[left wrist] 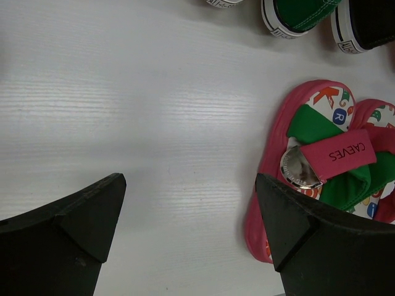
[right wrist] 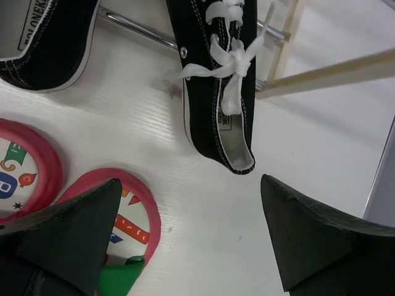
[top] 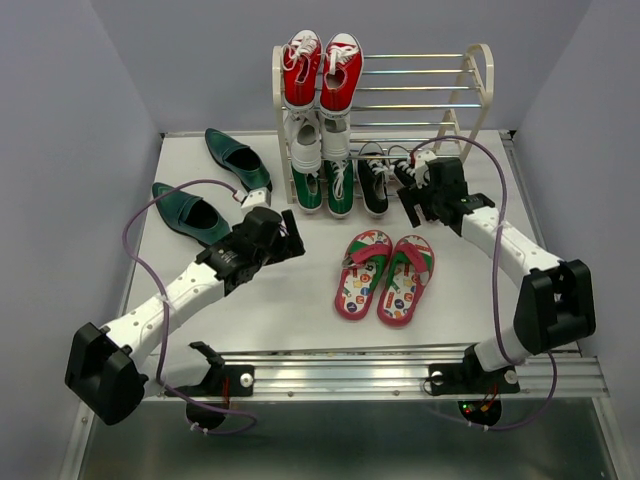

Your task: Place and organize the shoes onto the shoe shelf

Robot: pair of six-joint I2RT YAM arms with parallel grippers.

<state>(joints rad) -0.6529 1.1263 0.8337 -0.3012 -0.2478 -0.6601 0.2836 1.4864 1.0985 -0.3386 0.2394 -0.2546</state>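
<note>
**Both pincers wide, black pair at the rack's foot**

From above: the shoe shelf [top: 483,75] stands at the far edge of the table [top: 300,310], its left side filled by red, white and green sneakers [top: 320,130]. The black sneakers [top: 373,182] sit at its base beside the green pair. The right gripper [top: 418,200] hangs just over the right-hand one with its jaws spread, holding nothing, and it covers most of that shoe. The flip-flops [top: 385,278] lie side by side mid-table. The loafers [top: 190,213] lie apart at the left, neither on a tier. The left gripper [top: 288,238] is spread and empty to their right, turned towards the flip-flops — probably its next pick.

Left wrist: wide fingers [left wrist: 68,228] hover over bare table, with one flip-flop just beside the right finger. Its partner is cut off at the frame's edge.

Right wrist: one black sneaker lies laces up ahead of the open jaws, heel on the table and body crossing a silver rod [right wrist: 136,28] — so only partly on the rack, I'd judge. Its toe runs out of frame, so I cannot tell how it is seated.
</note>
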